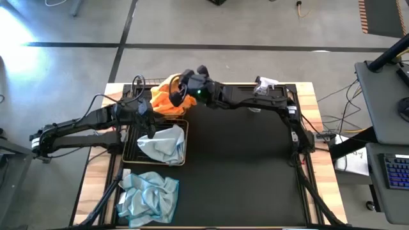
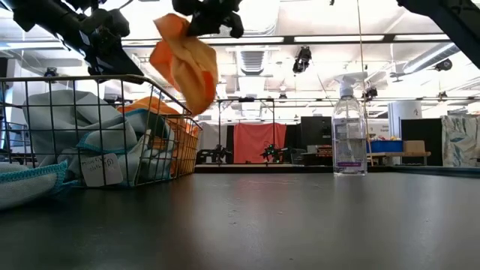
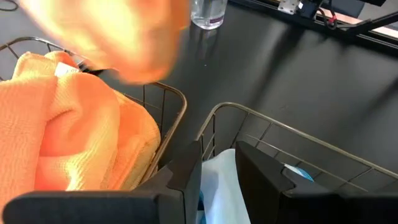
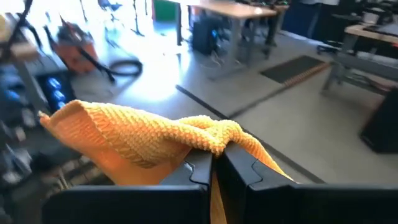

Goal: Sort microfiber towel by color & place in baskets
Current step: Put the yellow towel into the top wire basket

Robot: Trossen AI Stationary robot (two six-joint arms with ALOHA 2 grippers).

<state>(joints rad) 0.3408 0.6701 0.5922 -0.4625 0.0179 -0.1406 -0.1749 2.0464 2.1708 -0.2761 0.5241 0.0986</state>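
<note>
My right gripper (image 1: 183, 89) is shut on a bright orange towel (image 2: 184, 67) above the far wire basket (image 3: 168, 93), which holds more orange towels (image 1: 163, 103). My left gripper (image 3: 219, 180) hovers over the near basket (image 3: 280, 127). Its fingers stand a little apart above the pale blue-grey towel (image 1: 165, 144) that lies in that basket, and I see no touch. Several more blue-grey towels (image 1: 148, 198) lie heaped on the mat near the table's near left corner. My right gripper pinches a bunched fold (image 4: 214, 138) of the orange towel between its two fingers, coming roughly level from the table's right side. The towel is lifted clear. It hangs slack below the fingers, above the far basket's orange heap.
A clear spray bottle (image 1: 263, 86) stands at the far edge of the dark mat, right of the baskets. The two baskets sit one behind the other at the mat's left. The mat's middle and right are bare. Cables and the arms' frame run along the right edge.
</note>
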